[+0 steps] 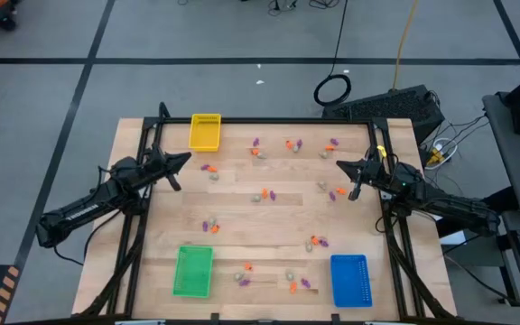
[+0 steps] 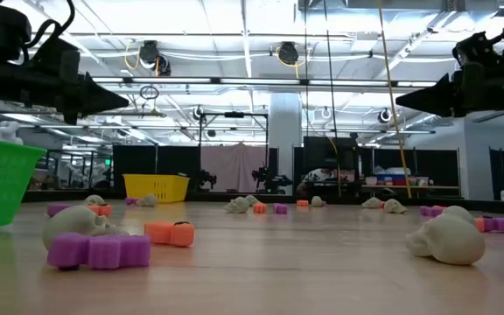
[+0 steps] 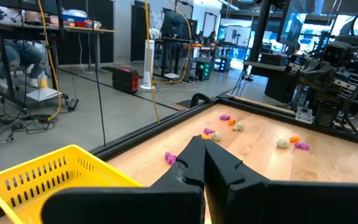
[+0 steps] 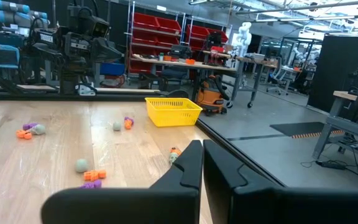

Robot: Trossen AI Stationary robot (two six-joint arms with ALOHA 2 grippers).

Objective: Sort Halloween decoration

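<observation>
Hovering: left end effector [image 1: 184, 159] clenched, empty | right end effector [image 1: 342, 163] clenched, empty

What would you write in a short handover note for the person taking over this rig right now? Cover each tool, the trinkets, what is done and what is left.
Left tool: shut, empty, raised near the yellow tray.
Right tool: shut, empty, raised at the table's right side.
Trinkets: orange, purple and grey pieces scattered across the table.
Done: nothing visibly sorted; the green tray and blue tray look empty.
Left: sort every trinket.
</observation>
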